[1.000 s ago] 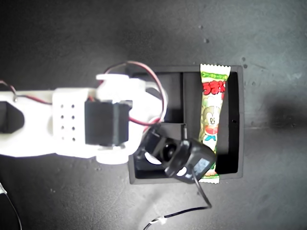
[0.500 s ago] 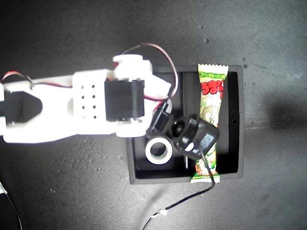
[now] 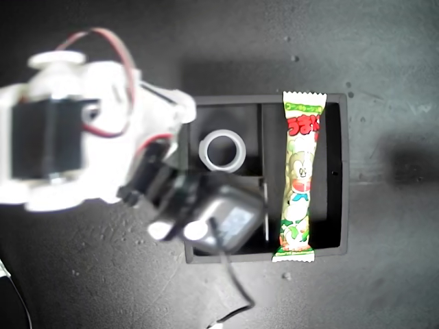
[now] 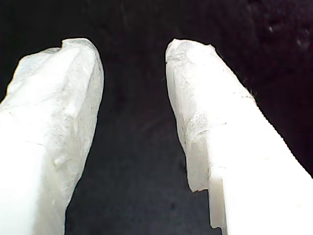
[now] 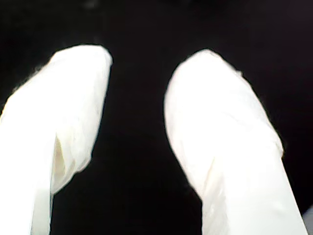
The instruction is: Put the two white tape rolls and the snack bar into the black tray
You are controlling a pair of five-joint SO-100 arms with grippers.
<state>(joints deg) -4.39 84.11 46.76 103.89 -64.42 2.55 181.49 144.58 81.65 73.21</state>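
One white tape roll (image 3: 222, 151) lies in a small compartment of the black tray (image 3: 341, 171) beside the snack bar (image 3: 299, 177) in the long compartment, while my first gripper (image 4: 132, 46) and my second gripper (image 5: 139, 56) both gape empty over dark ground.

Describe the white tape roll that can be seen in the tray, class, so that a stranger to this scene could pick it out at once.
Find the square black tray on the dark table in the exterior view. In its small upper compartment, at that view's left of the long one holding the snack bar, lies the white tape roll. It is the only plain white ring, flat with a dark hole.
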